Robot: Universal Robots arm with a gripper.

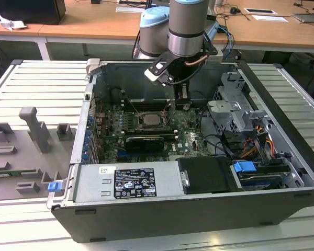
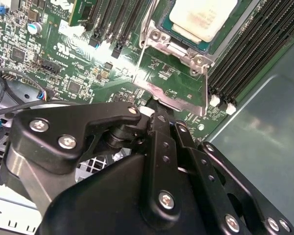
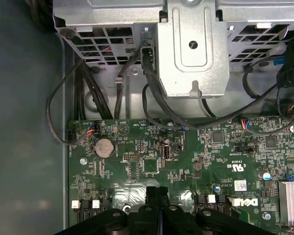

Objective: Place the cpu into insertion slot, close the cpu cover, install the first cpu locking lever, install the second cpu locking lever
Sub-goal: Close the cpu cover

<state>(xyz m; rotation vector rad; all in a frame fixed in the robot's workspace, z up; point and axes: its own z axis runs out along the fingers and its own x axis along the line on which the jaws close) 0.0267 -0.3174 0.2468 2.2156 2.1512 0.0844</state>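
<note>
Beige cpu (image 2: 202,17) seated in insertion slot (image 2: 159,37); cpu cover (image 2: 172,93) open; hand (image 2: 159,116) clenched near its edge

Seated flat in the dark insertion slot (image 2: 183,41) - pale beige-silver cpu (image 2: 202,17), square, face up. Swung open on its hinge beside the slot - thin silvery cpu cover (image 2: 174,98), tilted up off the green board (image 2: 88,63), board visible through its square cut-out.

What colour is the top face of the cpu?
The cpu face is pale beige-silver, best seen in the second wrist view.
</note>
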